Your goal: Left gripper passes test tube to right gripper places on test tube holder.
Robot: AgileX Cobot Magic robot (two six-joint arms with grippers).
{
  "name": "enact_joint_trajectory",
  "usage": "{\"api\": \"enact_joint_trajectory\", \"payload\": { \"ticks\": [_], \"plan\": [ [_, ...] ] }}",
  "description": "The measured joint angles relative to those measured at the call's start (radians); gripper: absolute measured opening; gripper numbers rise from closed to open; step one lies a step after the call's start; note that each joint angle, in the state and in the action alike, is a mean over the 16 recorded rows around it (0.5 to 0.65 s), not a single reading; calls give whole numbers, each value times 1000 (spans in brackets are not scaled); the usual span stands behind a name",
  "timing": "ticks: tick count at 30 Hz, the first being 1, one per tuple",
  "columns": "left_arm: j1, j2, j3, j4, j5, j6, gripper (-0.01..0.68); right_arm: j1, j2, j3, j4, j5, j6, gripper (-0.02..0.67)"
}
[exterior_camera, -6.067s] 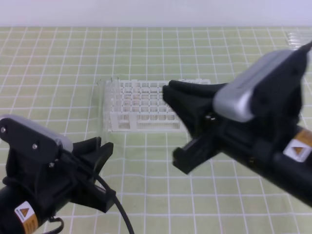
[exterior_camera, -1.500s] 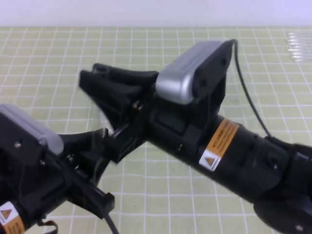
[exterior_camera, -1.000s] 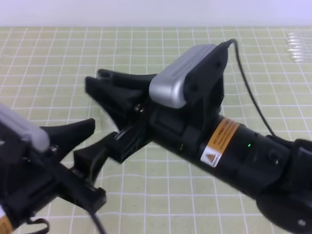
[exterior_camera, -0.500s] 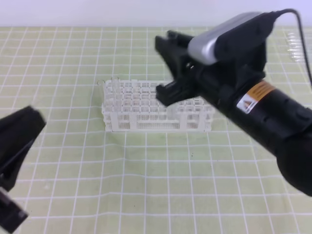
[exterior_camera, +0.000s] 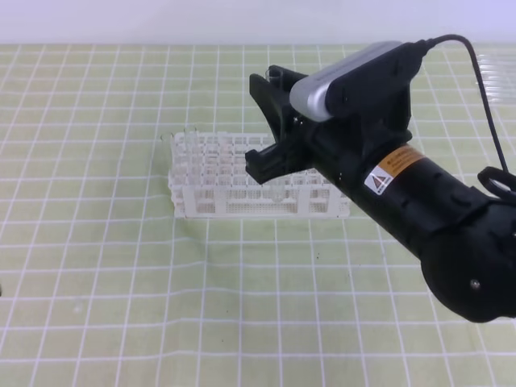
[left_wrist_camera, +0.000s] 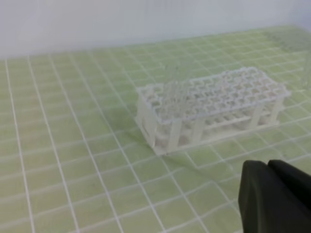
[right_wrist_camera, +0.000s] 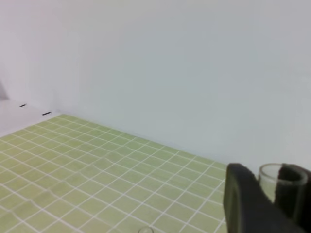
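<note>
Tube [right_wrist_camera: 278, 175] clenched in right gripper [exterior_camera: 270, 121] above rack [exterior_camera: 242, 173]; likely light, slippery, fragile. Left gripper [left_wrist_camera: 274, 196] closed, empty.

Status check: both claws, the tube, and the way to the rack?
Left claw shut, empty. Right claw gripping test tube, above the test tube holder. Nothing seen blocking.

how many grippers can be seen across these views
2. The right gripper is over the test tube holder in the high view, holding the test tube; the left gripper shows only in its wrist view, lower right, fingers shut.
</note>
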Motion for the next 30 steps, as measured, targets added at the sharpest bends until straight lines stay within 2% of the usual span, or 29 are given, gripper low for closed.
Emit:
{"api": "enact_joint_trajectory", "payload": {
  "ticks": [7,14,23,30],
  "plan": [
    [0,-146,6,-169,93,148,-2,1,19,0,-9,-16,7,97],
    [0,-223,74,-217,-84,196,-2,4,19,0,-23,-23,21,97],
    [0,-221,274,-225,-379,197,-2,7,19,0,-46,-31,41,97],
    [1,-222,387,-234,-388,185,-2,7,21,0,-58,-52,46,97]
  ]
}}
